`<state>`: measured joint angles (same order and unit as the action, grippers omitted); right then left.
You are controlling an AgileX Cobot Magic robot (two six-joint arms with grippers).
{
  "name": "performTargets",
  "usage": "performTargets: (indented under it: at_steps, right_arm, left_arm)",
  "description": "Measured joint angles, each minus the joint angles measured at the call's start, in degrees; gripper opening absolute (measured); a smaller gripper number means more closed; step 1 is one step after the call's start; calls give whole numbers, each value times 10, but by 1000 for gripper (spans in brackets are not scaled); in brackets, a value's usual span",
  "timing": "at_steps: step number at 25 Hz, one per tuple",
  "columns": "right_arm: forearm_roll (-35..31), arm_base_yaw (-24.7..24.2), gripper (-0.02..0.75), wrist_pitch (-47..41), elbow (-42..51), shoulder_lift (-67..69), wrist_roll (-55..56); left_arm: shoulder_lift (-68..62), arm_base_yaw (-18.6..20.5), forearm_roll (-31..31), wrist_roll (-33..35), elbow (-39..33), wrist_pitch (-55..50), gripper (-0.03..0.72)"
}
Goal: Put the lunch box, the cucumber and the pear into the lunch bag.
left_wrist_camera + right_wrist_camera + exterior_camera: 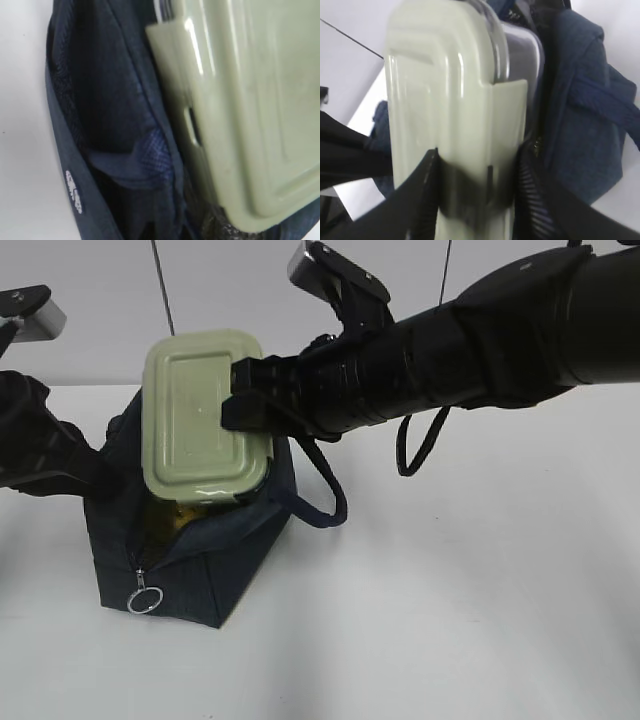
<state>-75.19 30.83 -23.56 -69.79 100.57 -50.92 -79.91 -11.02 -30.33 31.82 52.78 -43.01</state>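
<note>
My right end effector (232, 398) is clamped on the lunch box (200, 410), which is tilted on edge, its lower end just entering the open lunch bag (190, 560) near the tabletop's (480, 600) left edge. Something yellow, likely the pear (178, 522), already sits inside; the cucumber is not visible. My left arm reaches the bag's far side, its grip state hidden; the box must sink in.

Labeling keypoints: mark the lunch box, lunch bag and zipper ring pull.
lunch box (195, 410): exterior view, centre of the green lid.
lunch bag (215, 575): exterior view, front fabric panel.
zipper ring pull (145, 599): exterior view, silver ring rim.
</note>
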Motion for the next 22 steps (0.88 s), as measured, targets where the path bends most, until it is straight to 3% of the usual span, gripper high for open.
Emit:
performTargets:
  at_steps: [12,22]
  right_arm:
    - [283,0,296,-14,-1,4,269]
    - [281,0,295,-18,-31,45,301]
  left_arm:
    - [0,0,-9,0,0,2,1]
    - [0,0,-7,0,0,2,1]
